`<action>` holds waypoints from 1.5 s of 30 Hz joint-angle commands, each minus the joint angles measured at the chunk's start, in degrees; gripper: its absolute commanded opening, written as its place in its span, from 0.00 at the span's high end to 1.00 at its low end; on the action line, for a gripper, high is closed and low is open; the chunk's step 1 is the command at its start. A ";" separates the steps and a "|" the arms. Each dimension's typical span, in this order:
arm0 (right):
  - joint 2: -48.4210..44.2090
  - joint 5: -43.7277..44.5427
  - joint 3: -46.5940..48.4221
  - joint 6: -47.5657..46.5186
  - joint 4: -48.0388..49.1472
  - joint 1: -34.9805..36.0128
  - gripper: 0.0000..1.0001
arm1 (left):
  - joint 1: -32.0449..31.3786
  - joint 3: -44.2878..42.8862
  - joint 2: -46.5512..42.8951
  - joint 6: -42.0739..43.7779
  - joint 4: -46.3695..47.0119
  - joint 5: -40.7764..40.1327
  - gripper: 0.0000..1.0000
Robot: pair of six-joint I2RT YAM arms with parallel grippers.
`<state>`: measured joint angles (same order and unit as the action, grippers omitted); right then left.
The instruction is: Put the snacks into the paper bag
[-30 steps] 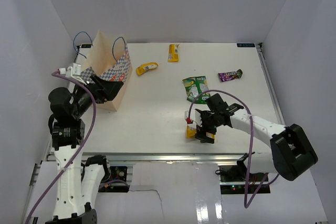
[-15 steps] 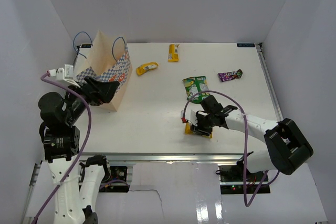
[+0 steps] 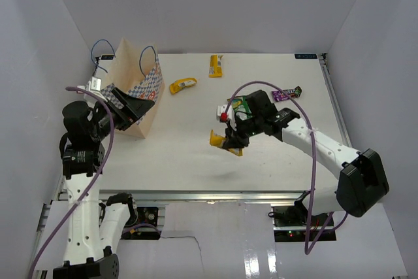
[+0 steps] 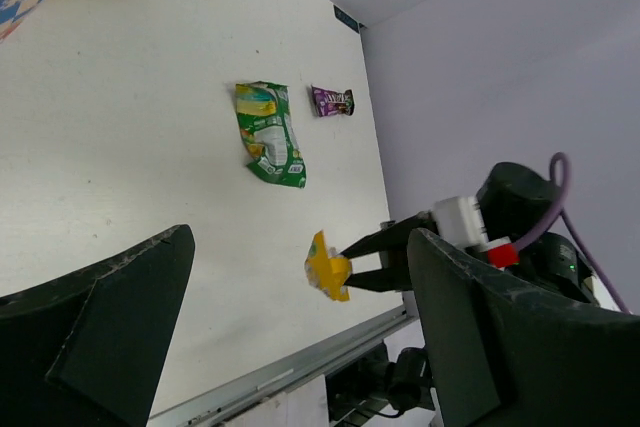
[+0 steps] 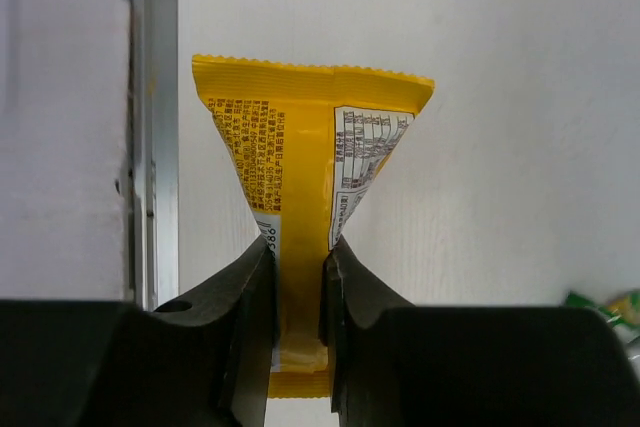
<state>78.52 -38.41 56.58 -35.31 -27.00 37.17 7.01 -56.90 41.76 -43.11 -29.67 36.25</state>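
My right gripper [image 3: 227,143] is shut on a small yellow wrapper [image 3: 217,140] and holds it in the air above the table's front middle. In the right wrist view both fingers pinch the wrapper [image 5: 300,117] at its lower end. The paper bag [image 3: 136,88], blue-and-white checkered, stands at the far left with its mouth up. My left gripper [image 3: 134,106] hangs open right beside the bag's near side, with nothing between its fingers [image 4: 120,327]. On the table lie a yellow wrapper [image 3: 183,85], another [image 3: 215,65], a green bag [image 3: 240,104] and a purple packet [image 3: 287,94].
White walls close in the table on the left, back and right. A metal rail [image 3: 215,195] runs along the near edge. A purple cable [image 3: 261,86] arcs over the right arm, partly across the purple packet.
My right gripper has shut on the yellow wrapper near the front edge and lifted it up and to the left. The left arm shifted a little beside the bag and stays open.
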 commanded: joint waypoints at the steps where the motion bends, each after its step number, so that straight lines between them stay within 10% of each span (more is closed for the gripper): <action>1: 2.15 -8.43 9.32 9.89 3.60 0.19 0.77 | -0.15 0.30 -1.33 -3.99 1.81 1.81 0.02; 18: 38.27 6.05 73.46 39.35 26.97 13.80 0.81 | -0.15 -22.02 -9.41 7.69 -4.43 -21.66 0.02; 37: 56.82 33.66 80.45 14.85 62.33 22.77 0.77 | -0.15 -28.61 -12.14 11.21 -9.88 -23.42 0.02; 45: 58.33 34.11 78.16 10.26 62.08 22.77 0.45 | -0.15 -28.70 -11.00 10.33 -10.06 -21.75 0.02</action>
<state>137.43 -6.09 135.00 -21.47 28.97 60.10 6.90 -84.51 28.47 -32.84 -38.70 13.96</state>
